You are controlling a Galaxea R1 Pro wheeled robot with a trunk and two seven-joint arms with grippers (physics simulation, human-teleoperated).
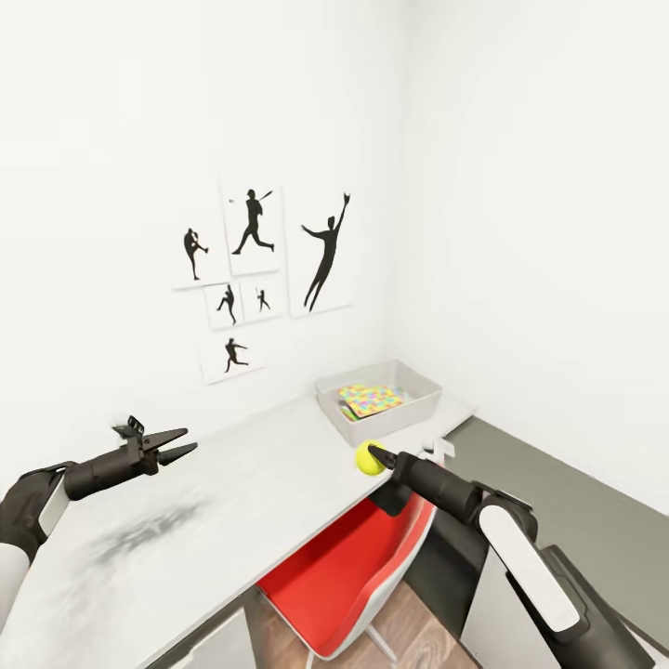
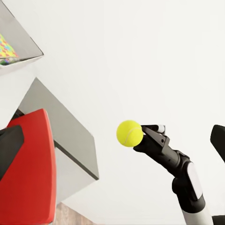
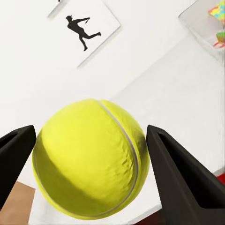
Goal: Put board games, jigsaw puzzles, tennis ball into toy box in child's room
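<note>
One tennis ball is clamped by the right gripper at the table edge, short of the toy box; the left gripper is held apart.

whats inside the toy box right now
In the toy box a jigsaw puzzle lies on top, multicoloured pieces showing. Edges of something flat peek out beneath it, but the puzzle and the near wall cover the rest. The tennis ball is in the right hand, outside.

White walls, red chair, perhaps wood floor
</note>
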